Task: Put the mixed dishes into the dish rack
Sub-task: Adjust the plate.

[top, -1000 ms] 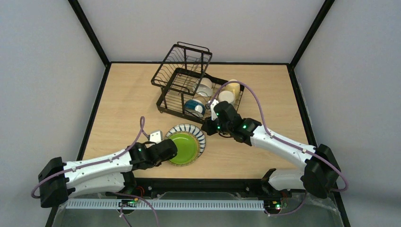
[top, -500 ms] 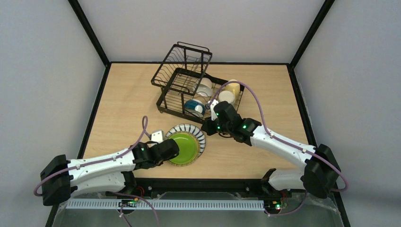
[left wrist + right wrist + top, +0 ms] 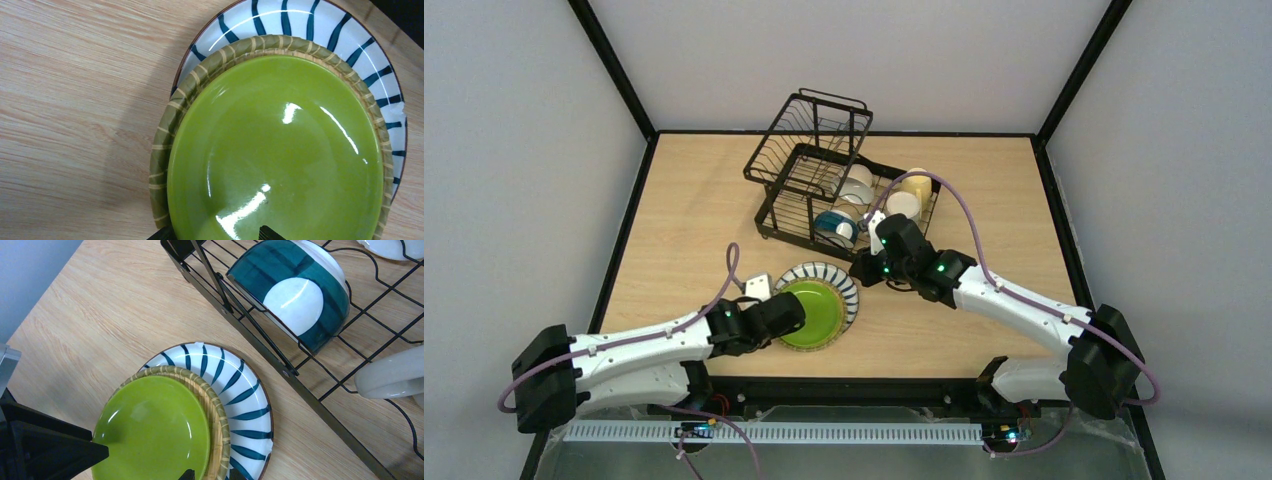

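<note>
While the green plate [image 3: 814, 312] lies flat in a woven tray on a striped plate [image 3: 836, 277] on the surface [image 3: 694, 220], at about 6 o'clock from the dish rack [image 3: 769, 228], the left hand [image 3: 786, 318] hangs at its 8 o'clock rim, fingers wide apart and gripping nothing. The right hand [image 3: 865, 268] sits at the stack's 2 o'clock; its fingers are partly open. Glossy with glaze, the green plate looks stiff, slick and breakable. Pinching its raised rim, one finger inside and one beneath, seems the safest hold.
</note>
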Motion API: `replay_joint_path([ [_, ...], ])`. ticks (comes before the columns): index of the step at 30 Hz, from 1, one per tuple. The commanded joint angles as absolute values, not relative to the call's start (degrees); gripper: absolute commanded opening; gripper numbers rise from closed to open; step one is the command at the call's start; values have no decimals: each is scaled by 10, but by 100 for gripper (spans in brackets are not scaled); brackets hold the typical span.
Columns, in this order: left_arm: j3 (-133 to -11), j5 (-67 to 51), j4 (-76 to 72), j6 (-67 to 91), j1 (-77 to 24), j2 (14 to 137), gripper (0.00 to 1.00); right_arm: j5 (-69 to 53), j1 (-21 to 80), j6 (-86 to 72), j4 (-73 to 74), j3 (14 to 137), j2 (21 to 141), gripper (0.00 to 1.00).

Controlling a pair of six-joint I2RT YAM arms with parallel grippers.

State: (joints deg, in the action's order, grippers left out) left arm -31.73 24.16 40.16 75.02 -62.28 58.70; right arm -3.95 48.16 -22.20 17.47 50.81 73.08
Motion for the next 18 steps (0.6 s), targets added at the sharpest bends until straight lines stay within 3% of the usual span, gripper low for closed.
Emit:
replay_joint_path([
  [1, -334, 259, 389, 750, -617, 594, 99, -44, 487, -214, 169, 504, 737, 38],
  [18, -337, 245, 370, 744, -614, 622, 99, -45, 487, -209, 169, 500, 739, 38],
])
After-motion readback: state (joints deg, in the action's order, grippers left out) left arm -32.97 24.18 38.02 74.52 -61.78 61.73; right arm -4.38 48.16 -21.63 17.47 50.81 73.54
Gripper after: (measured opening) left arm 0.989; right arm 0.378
